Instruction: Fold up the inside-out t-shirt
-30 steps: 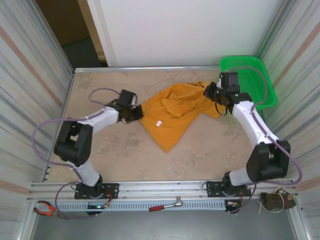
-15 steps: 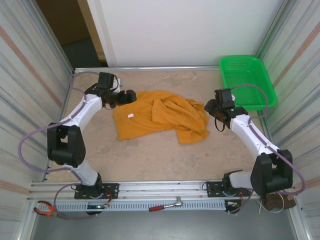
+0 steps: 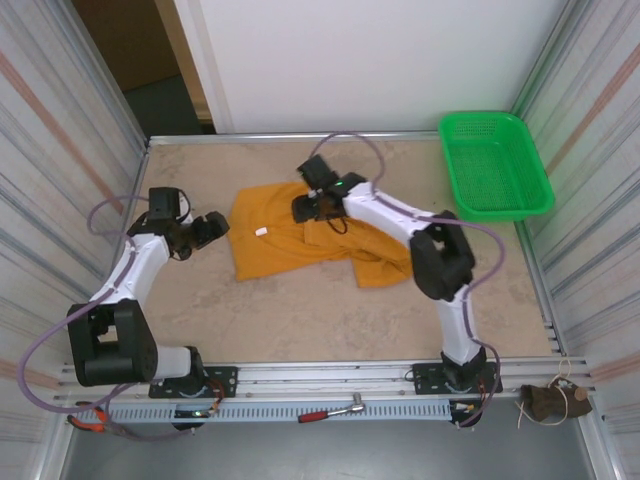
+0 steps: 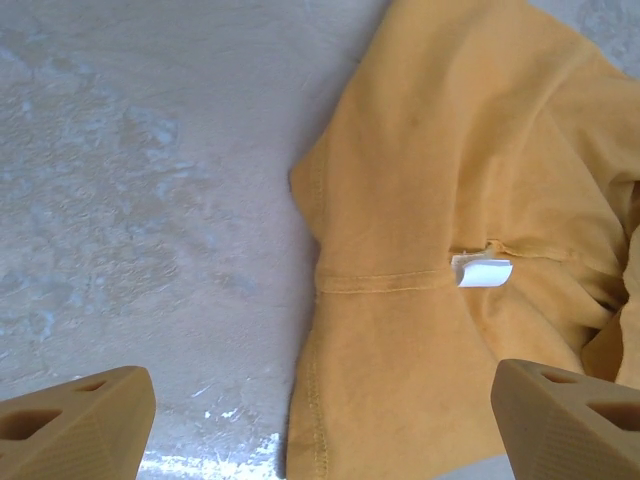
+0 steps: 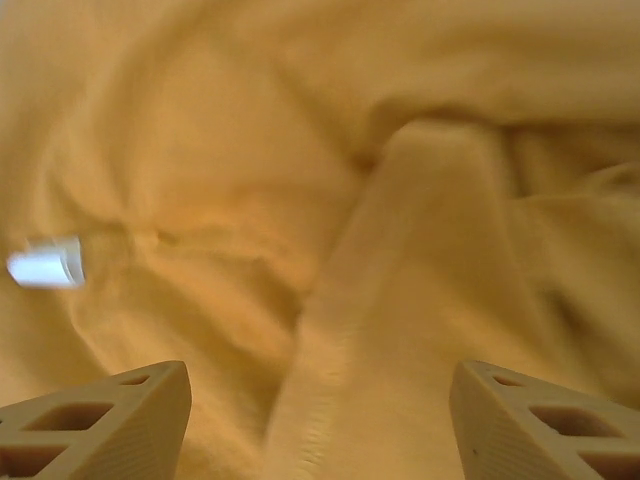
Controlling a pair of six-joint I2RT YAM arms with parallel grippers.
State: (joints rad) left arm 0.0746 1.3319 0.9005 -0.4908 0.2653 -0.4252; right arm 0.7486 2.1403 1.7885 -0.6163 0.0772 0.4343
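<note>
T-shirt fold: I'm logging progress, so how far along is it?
Done: the t-shirt lies roughly spread on the table, seams and white tag showing. In hand: nothing is gripped; the left gripper sits open-jawed beside its left edge, the right gripper hangs open over its middle. Left: smoothing the bunched right side and every fold.

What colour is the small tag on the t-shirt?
White, against the mustard-orange t-shirt; the tag shows best in the left wrist view.
</note>
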